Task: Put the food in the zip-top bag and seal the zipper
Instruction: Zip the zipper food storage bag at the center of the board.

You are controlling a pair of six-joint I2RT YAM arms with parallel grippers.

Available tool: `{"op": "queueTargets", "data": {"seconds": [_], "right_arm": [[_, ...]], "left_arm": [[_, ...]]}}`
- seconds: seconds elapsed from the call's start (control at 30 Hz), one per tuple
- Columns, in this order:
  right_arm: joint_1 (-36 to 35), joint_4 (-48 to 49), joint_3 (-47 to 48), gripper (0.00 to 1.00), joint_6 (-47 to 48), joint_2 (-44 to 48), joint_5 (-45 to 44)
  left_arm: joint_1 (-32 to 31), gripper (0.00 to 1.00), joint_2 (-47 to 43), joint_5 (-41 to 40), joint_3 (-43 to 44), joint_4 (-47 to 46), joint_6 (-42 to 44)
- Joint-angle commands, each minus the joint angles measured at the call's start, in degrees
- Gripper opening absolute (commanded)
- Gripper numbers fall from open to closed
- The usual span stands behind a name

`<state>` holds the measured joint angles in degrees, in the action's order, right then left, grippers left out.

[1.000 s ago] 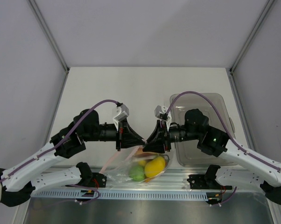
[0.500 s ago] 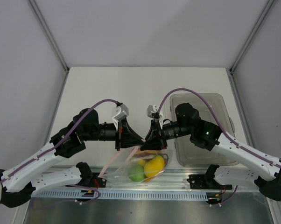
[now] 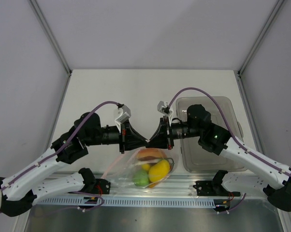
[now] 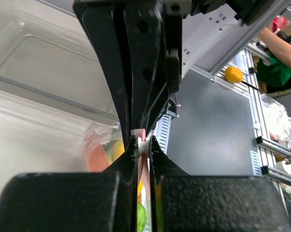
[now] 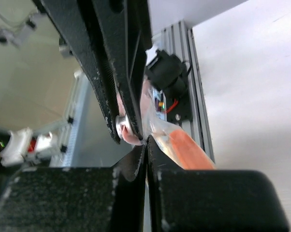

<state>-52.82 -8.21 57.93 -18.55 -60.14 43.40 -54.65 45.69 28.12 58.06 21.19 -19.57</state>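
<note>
Zip-top bag (image 3: 131,170) is hanging slack directly beneath the two meeting grippers, its lower part lying on the table (image 3: 136,92) edge toward the arm bases. Clear film is showing a yellow fruit (image 3: 159,171), a green fruit (image 3: 141,179) and an orange-red piece (image 3: 150,154) inside. Zipper (image 4: 140,133) is running as a thin pink strip along the bag mouth.

Left gripper (image 4: 144,145) is pinching the zipper, fingers nearly touching with only the strip between them. Right gripper (image 5: 146,149) is clamping tight on the same strip, tip to tip with the left one.

A rigid clear bin (image 3: 228,112) is sitting behind and to the outside of the right gripper, partly under that arm. A metal rail (image 3: 184,186) is running below the bag.

Both wrist views are being largely blocked by the facing gripper's black fingers. The zipper's ends are falling out of view, so how far it is sealed cannot be told; smaller food items are blurring together through the film
</note>
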Motion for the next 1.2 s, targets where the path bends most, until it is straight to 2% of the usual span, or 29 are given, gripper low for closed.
{"op": "queueTargets", "data": {"seconds": [0.0,0.13,0.23,0.33,0.4,0.43,0.47,0.5,0.53,0.6,0.7,0.83,1.17], "right_arm": [[3.1,15.3,-2.1,0.0,-11.4,2.1,-3.6],[3.2,20.4,-4.7,0.0,-19.7,3.9,-8.8],[2.9,23.1,-5.6,0.0,-22.1,4.4,-9.6],[1.8,18.9,-4.1,0.0,-17.9,4.3,-9.4],[2.0,16.0,-2.9,0.0,-11.5,4.2,-2.8],[2.0,13.6,-2.1,0.09,-8.5,4.2,-1.1],[2.0,6.3,0.1,0.25,-1.7,4.2,1.1],[1.9,3.3,1.1,0.51,1.1,4.6,1.3],[1.9,0.8,1.8,0.57,3.4,4.9,1.3],[2.5,-4.2,3.6,0.61,8.8,4.8,3.0],[3.2,-8.3,5.4,0.61,12.5,3.1,5.8],[2.9,-8.8,5.9,0.59,14.5,-0.1,10.7],[2.1,-8.2,6.0,0.59,18.3,-3.0,12.2]], "left_arm": [[-0.1,0.01,-1.7,0.0,-2.1,0.9,-1.4],[0.0,0.01,-2.4,-2.1,-2.3,2.0,-2.0],[0.0,0.01,-2.9,-3.2,-2.5,2.3,-2.0],[0.2,0.01,-3.1,-4.3,-2.0,2.6,-2.1],[0.7,0.0,-2.9,-3.3,-0.6,2.6,-2.3],[0.7,0.01,-2.8,-3.0,-0.3,2.8,-2.4],[0.8,0.01,-2.7,-2.5,-0.1,2.6,-2.5],[0.9,0.01,-2.7,-1.7,0.3,2.5,-2.5],[1.0,0.01,-2.6,-1.3,0.5,2.0,-2.8],[1.2,0.01,-2.5,-0.2,0.3,1.3,-3.1],[1.4,0.0,-2.2,0.7,0.2,0.3,-3.7],[1.4,0.01,-2.1,2.1,-0.1,-1.1,-4.4],[1.8,0.01,-1.6,3.2,0.3,-1.5,-5.1]]}}
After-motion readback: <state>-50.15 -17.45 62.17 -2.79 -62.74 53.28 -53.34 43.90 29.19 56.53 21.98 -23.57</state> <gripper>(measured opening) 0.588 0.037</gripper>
